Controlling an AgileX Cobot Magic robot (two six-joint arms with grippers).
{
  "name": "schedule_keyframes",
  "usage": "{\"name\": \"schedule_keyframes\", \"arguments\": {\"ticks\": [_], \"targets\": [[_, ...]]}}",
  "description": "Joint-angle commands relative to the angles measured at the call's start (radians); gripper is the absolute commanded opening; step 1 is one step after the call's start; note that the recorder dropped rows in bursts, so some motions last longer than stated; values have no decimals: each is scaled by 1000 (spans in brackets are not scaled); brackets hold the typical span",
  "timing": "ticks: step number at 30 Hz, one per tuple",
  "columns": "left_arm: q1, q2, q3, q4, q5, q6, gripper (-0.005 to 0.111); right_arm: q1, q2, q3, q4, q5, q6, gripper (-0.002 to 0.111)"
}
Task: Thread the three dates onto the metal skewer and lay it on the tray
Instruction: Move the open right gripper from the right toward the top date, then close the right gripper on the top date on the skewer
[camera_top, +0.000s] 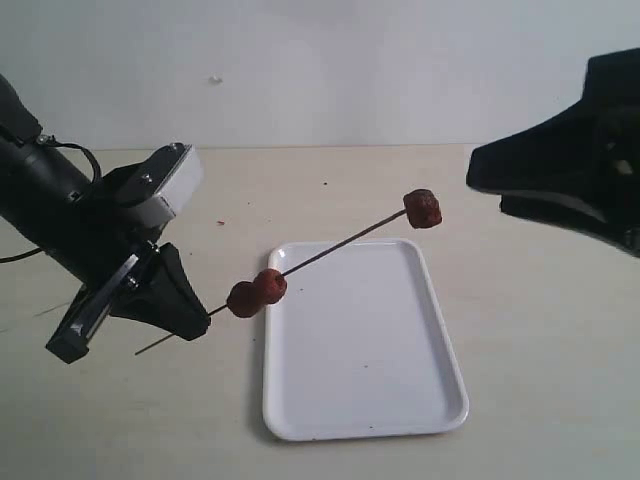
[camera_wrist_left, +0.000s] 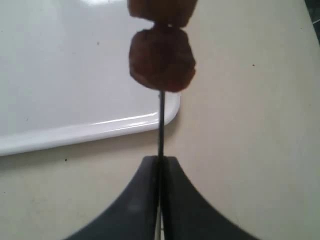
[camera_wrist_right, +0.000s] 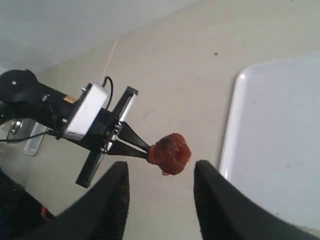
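Note:
My left gripper (camera_top: 197, 322) is shut on the lower end of the thin metal skewer (camera_top: 335, 246), which slants up over the white tray (camera_top: 400, 420). Two dates (camera_top: 243, 299) (camera_top: 270, 285) sit side by side on the rod just past the fingers. The third date (camera_top: 423, 208) is on the far tip. In the left wrist view the skewer (camera_wrist_left: 161, 125) runs from the shut gripper (camera_wrist_left: 160, 161) into the nearest date (camera_wrist_left: 161, 60). My right gripper (camera_wrist_right: 161, 167) is open, its fingers still short of the tip date (camera_wrist_right: 170, 153).
The beige table (camera_top: 540, 330) carries the tray (camera_wrist_right: 280, 150) at its middle. A pale wall rises behind the table. The right arm (camera_top: 580, 150) hangs over the table's right side.

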Motion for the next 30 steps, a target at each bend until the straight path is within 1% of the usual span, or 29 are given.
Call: {"name": "schedule_keyframes", "arguments": {"ticks": [1,3,7,11,13,17,25,27,30], "targets": [[-5,-2,-1,-8,24,45,0,-2,62,4,3,33,-37,50],[-5,-2,-1,-8,24,45,0,-2,86,4,28,26,-59,54],[-5,-2,-1,-8,24,45,0,-2,130,2,95,26,-104,54],[-5,-2,-1,-8,24,45,0,-2,163,2,227,62,-205,54],[-5,-2,-1,-8,24,45,0,-2,169,0,248,62,-225,54],[-5,-2,-1,-8,24,45,0,-2,169,-11,244,67,-226,52],[-5,-2,-1,-8,24,45,0,-2,167,-41,202,54,-224,51],[-5,-2,-1,-8,24,45,0,-2,161,-41,149,38,-205,51],[-5,-2,-1,-8,24,45,0,-2,137,-41,24,22,-118,51]]}}
